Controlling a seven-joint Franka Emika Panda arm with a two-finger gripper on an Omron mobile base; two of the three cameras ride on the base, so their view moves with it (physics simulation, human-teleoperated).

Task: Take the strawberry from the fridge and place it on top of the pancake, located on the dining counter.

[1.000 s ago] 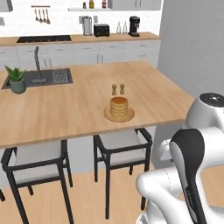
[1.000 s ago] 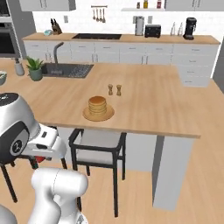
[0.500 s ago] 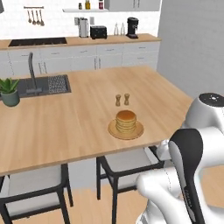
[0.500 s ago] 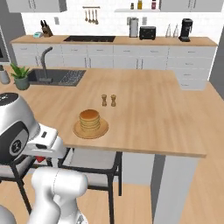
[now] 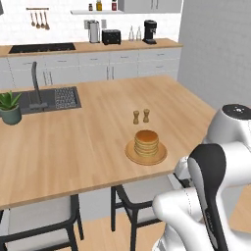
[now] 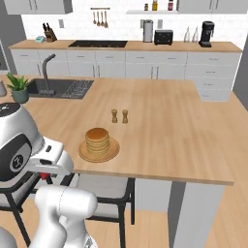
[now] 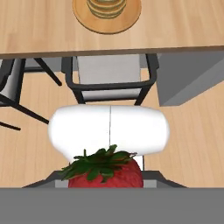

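A red strawberry [image 7: 105, 174] with a green leafy top sits at the bottom of the hand view, held low in my gripper [image 7: 105, 180], which is shut on it. A bit of its red [image 6: 45, 175] shows under the hand in the right base view, below the counter's near edge. The pancake [image 5: 146, 142] [image 6: 97, 140] [image 7: 106, 6], a small golden stack on a tan plate [image 5: 131, 155], stands near the front edge of the light-wood dining counter [image 5: 73, 142] [image 6: 169, 131], ahead of and below the hand. The fridge is out of view.
Two small shakers [image 5: 141, 116] [image 6: 119, 116] stand just behind the pancake. A dark-legged grey chair [image 7: 109, 76] [image 6: 104, 191] is tucked under the counter between hand and plate. A sink [image 5: 46, 98] and a potted plant [image 5: 10, 108] lie to the left.
The base has driven closer to the dining counter, so the pancake and counter look nearer and larger. The grip on the strawberry is unchanged.
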